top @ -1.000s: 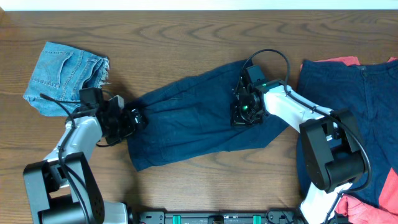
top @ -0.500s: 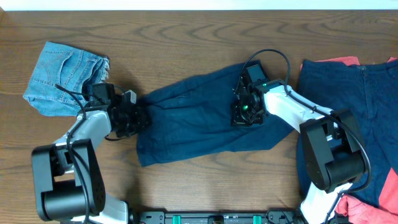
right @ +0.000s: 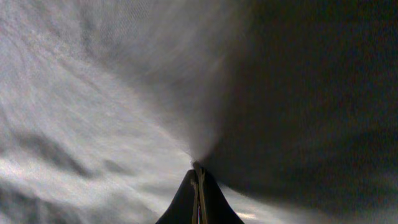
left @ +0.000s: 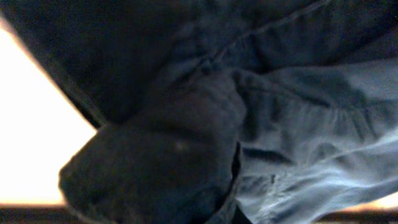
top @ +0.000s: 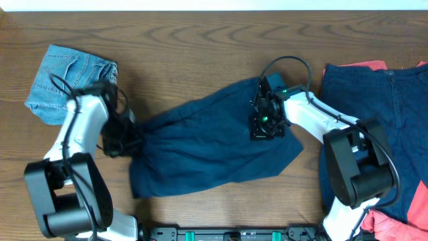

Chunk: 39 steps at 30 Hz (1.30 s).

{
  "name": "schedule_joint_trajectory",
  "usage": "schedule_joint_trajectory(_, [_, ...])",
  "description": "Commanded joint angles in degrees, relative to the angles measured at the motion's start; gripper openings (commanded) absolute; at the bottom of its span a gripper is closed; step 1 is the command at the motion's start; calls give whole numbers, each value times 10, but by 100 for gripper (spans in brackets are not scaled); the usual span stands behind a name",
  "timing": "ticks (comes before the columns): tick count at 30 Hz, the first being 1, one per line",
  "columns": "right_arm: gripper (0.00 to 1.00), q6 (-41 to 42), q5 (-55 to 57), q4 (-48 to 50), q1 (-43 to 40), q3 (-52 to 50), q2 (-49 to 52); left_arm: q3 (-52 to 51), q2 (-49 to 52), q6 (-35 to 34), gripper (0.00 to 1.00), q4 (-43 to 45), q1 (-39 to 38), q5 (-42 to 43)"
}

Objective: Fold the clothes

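A dark blue garment (top: 214,140) lies spread and creased across the middle of the table. My left gripper (top: 124,138) is at its bunched left end and shut on the cloth there. In the left wrist view, dark folds of that garment (left: 161,143) fill the picture and hide the jaws. My right gripper (top: 266,124) is over the garment's upper right part. In the right wrist view the right gripper (right: 199,180) is shut, its fingertips pressed together, with the fabric (right: 124,93) rising to a pinched peak at them.
Folded light blue jeans (top: 70,84) lie at the back left, just behind my left arm. A heap of clothes sits at the right edge: a large navy piece (top: 381,127) with red cloth (top: 366,65) under it and more red (top: 391,226) at the front.
My left gripper has shut on the garment's left end and the left arm has swung round. The garment's left and lower parts have shifted left and toward the front. The right gripper barely moved.
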Motion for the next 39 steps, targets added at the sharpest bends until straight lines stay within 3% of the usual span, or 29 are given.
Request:
schedule_joint_trajectory(1, [3,-91,-69,-2,5,1,-51,85,-19,0,6,-61,3,-56])
schedule_joint_trajectory(11, [2,-76,-130,19,102,1,-56,210,-19,-1,6,-158,2,-52])
schedule_joint_trajectory(19, [3,-7,-107,62,214,1,-4,216,-19,0,6,-144,-3,80])
schedule_joint_trajectory(25, [3,16,-150,74,221,1,30,219,-27,-6,6,-118,-37,104])
schedule_joint_trajectory(29, [7,15,-157,77,220,1,30,225,-39,-13,6,-71,-73,166])
schedule_joint_trajectory(33, [9,-1,-178,71,206,2,21,228,-53,-27,6,-40,-96,151])
schedule_joint_trajectory(39, [9,-21,-105,36,131,2,-49,278,-56,-26,6,-83,-78,35])
